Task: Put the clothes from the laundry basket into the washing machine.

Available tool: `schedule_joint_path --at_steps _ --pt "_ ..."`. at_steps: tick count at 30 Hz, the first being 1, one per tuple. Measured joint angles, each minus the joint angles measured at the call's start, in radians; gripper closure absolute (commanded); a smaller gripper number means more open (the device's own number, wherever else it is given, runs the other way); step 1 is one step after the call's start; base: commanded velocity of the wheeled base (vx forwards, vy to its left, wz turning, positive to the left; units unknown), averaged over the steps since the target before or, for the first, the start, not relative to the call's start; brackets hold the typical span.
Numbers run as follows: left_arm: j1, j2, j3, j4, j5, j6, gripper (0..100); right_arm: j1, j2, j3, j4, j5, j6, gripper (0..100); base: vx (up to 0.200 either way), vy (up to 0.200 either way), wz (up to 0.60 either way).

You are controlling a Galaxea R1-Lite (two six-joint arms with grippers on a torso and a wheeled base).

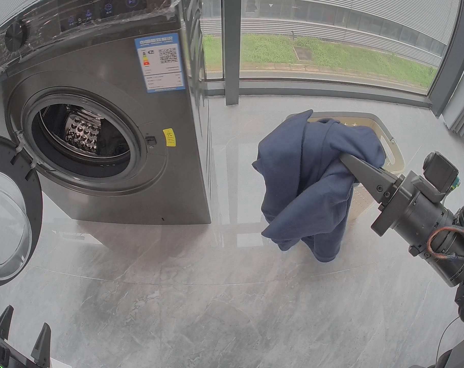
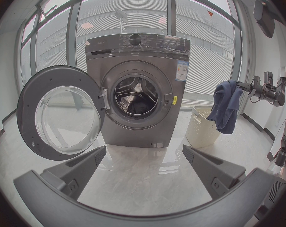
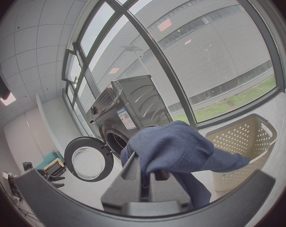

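A dark blue garment [image 1: 308, 180] hangs in the air over the floor, held up by my right gripper [image 1: 352, 165], which is shut on its upper fold [image 3: 168, 145]. Behind it stands the cream laundry basket [image 1: 393, 144], also seen in the wrist views [image 2: 201, 125] [image 3: 243, 142]. The grey washing machine [image 1: 114, 129] stands to the left with its round door [image 1: 7, 210] swung wide open; dark cloth lies inside the drum [image 2: 136, 106]. My left gripper [image 1: 22, 330] sits low at the near left, open and holding nothing, its fingers [image 2: 86, 164] facing the machine.
Polished grey floor [image 1: 216, 302] spreads between me and the machine. Tall windows [image 1: 334, 31] run behind the basket and the machine. The open door juts out over the floor at the left.
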Motion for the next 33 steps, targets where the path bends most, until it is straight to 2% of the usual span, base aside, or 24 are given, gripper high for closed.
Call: schedule_joint_path --at_steps 9,18,30,33 --pt "-0.001 0.0 0.0 0.001 0.0 0.0 0 0.001 0.0 0.0 -0.001 0.001 0.0 100 0.0 0.2 0.0" --pt "0.0 0.0 0.0 0.001 0.0 -0.001 0 0.001 0.0 -0.001 0.0 0.001 0.0 100 0.0 0.0 0.0" --pt "0.0 0.0 0.0 0.0 0.0 0.0 0 0.001 0.001 0.0 0.0 0.001 0.0 100 -0.2 0.0 0.0" --pt "0.0 0.0 0.0 0.0 0.0 0.0 0 0.001 0.001 0.001 0.0 0.001 0.001 100 0.0 0.0 0.0"
